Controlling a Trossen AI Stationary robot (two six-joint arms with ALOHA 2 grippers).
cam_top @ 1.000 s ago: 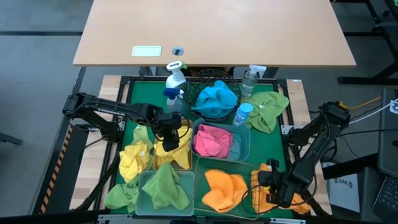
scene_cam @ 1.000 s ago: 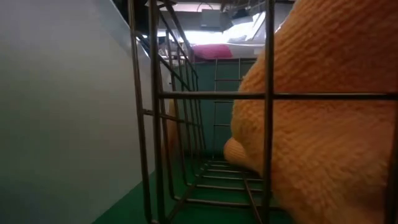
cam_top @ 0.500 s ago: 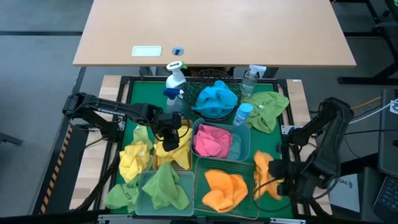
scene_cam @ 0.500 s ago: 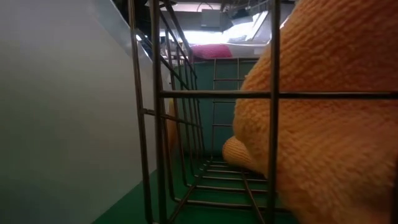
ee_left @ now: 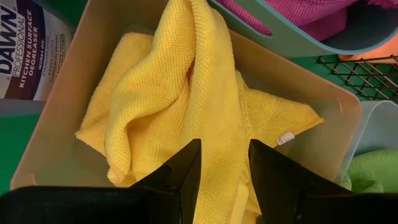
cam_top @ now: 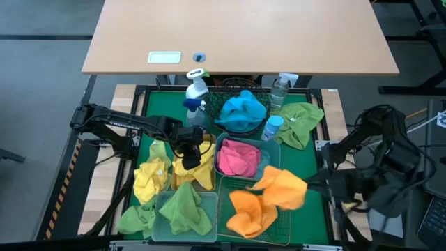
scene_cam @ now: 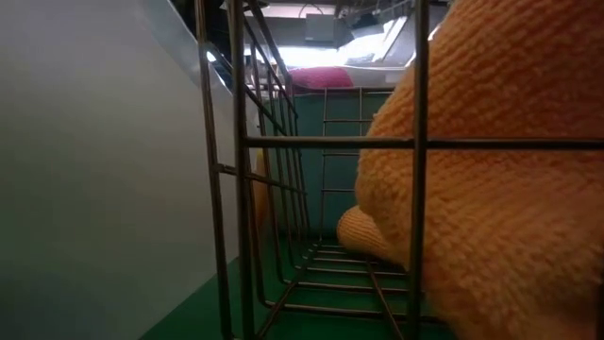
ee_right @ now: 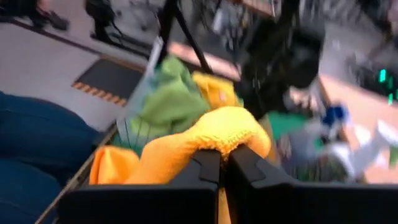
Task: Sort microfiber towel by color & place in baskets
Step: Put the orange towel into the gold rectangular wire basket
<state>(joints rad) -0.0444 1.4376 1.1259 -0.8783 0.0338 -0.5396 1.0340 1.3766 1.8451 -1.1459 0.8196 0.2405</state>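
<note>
My right gripper (cam_top: 306, 185) is shut on an orange towel (cam_top: 281, 187), held up over the green wire basket (cam_top: 284, 224), where more orange towels (cam_top: 245, 210) lie; the low view shows one (scene_cam: 491, 198) behind the wires. My left gripper (cam_top: 190, 149) is part open above the amber bin (ee_left: 74, 74), over a yellow towel (ee_left: 168, 93). The blue towel (cam_top: 242, 110) fills the black mesh basket, pink (cam_top: 238, 159) the teal bin, green (cam_top: 185, 208) the pale-green bin. Loose yellow (cam_top: 150, 178) and green towels (cam_top: 301, 120) lie on the mat. My right gripper pinches a bunched fold of the orange towel (ee_right: 219, 138) between both fingers, reaching level from the table's right. The towel is lifted clear and droops on either side of the fingers. My left gripper, pointing down from above, hovers over the yellow towel (ee_left: 224, 155) with nothing between its fingers (ee_left: 186, 171). That towel lies on the bin's floor.
Spray bottles (cam_top: 196, 87) (cam_top: 279, 89) stand at the mat's far edge, and a small bottle (cam_top: 272, 127) stands beside the teal bin. A loose green towel (cam_top: 136, 219) lies at the near left corner. The bins stand packed together mid-mat.
My right gripper has risen from the near right corner of the mat and carried the orange towel up with it. The towel, first low beside the wire basket, now hangs lifted clear over the basket's right half.
</note>
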